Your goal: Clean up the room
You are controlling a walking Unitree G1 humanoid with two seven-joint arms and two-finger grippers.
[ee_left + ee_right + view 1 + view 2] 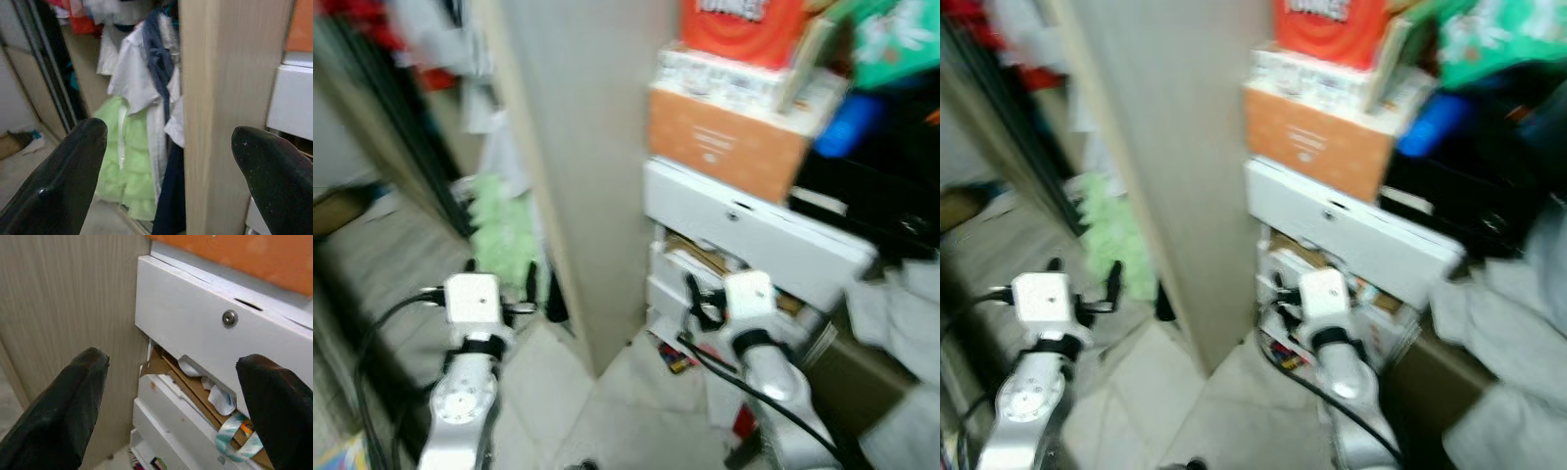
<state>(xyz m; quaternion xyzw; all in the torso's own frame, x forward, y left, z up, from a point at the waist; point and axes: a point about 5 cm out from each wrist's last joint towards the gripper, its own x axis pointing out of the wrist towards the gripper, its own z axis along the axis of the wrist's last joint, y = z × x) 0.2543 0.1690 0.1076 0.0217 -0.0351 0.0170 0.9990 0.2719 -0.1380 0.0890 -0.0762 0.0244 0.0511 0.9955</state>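
Drawers [205, 328] right of the wooden panel [592, 147] are only being passed in a turn: the right gripper [171, 396], spread and empty, faces a drawer jammed with papers [195, 382]. Next the robot likely turns away left, leaving the drawers as they are. Left gripper [166, 161], also spread and empty, faces hanging clothes [142, 98] left of the panel, above pale floor [636, 392].

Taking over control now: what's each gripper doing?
Left gripper: open, empty, facing the hanging clothes.
Right gripper: open, empty, facing the white drawers.
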